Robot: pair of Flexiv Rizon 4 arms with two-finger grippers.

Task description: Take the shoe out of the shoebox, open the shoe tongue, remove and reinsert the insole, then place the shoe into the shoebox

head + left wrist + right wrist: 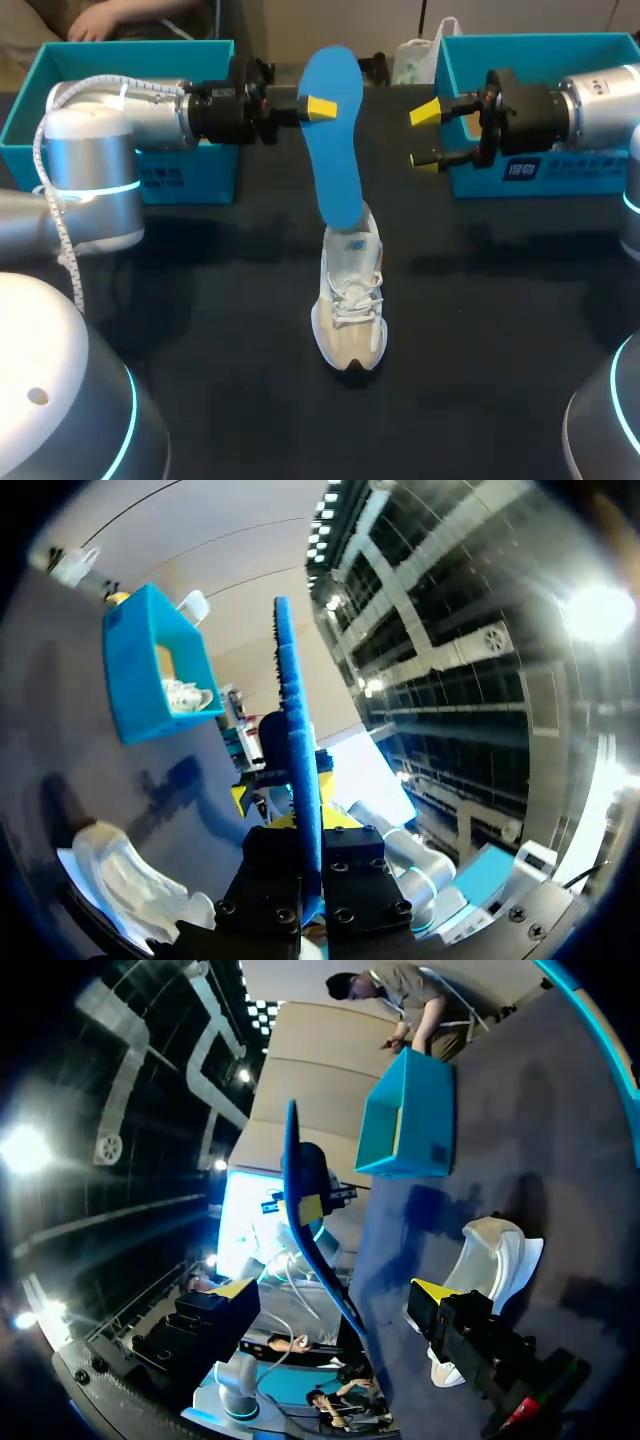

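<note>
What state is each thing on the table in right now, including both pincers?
Insole: mostly out of the shoe, held on end, lower end at the shoe's opening.
Shoe: upright on the table, laced, outside both boxes.
Left pincer: shut on the insole.
Right pincer: open, empty.
Left box: open.
Right box: open.

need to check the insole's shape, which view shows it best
Head view: the blue insole faces the camera, nearly whole outline visible, held in the left gripper above the shoe. Both wrist views show it only edge-on, as a thin blue strip.
</note>
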